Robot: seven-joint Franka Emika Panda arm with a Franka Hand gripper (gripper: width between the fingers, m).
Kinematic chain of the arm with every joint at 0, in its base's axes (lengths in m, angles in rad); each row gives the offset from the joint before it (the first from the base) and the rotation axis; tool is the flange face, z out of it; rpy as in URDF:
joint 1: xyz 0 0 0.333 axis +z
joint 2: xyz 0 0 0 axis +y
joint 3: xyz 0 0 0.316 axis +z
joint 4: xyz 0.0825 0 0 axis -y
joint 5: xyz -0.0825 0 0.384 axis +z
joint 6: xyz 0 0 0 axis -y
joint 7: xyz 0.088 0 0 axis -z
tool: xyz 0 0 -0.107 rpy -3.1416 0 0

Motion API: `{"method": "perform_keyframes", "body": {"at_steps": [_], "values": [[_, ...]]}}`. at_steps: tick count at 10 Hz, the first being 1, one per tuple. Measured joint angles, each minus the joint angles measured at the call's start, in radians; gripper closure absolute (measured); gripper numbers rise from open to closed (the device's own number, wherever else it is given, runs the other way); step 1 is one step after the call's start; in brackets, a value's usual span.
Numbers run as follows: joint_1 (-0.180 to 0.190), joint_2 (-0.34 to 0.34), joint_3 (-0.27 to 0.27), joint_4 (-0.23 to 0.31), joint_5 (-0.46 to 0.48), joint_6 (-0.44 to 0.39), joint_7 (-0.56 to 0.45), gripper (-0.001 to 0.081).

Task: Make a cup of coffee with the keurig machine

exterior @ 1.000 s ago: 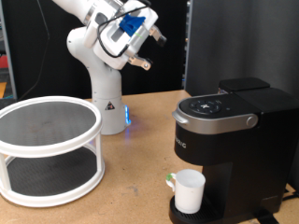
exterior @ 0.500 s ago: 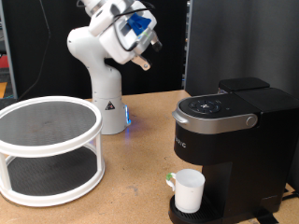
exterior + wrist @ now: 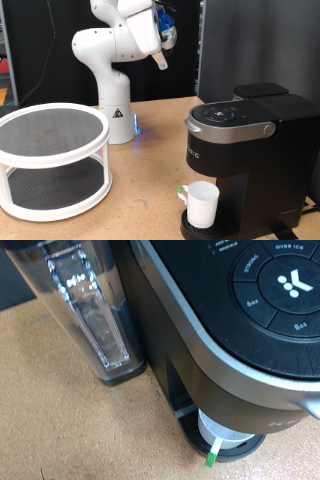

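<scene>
While the arm hangs high: any press on the lid buttons wants a straight, gentle descent, I'd say.
Keurig machine (image 3: 250, 150): lid closed, at the exterior view's right.
Cup (image 3: 203, 204): on the drip base under the spout.
Gripper (image 3: 161, 62): well above, up-left of both; its opening, cannot tell.
</scene>
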Motion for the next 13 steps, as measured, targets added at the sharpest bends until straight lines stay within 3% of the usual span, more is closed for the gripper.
{"method": "perform_keyframes", "body": {"at_steps": [3, 8, 10, 13], "values": [[0.002, 0.009, 0.077, 0.034, -0.209, 0.0, -0.045, 0.0003], [0.009, 0.158, 0.133, 0.229, -0.23, -0.08, -0.022, 0.0003], [0.01, 0.148, 0.13, 0.213, -0.222, -0.057, -0.058, 0.0003], [0.01, 0.141, 0.138, 0.196, -0.187, 0.051, -0.059, 0.0003]]}}
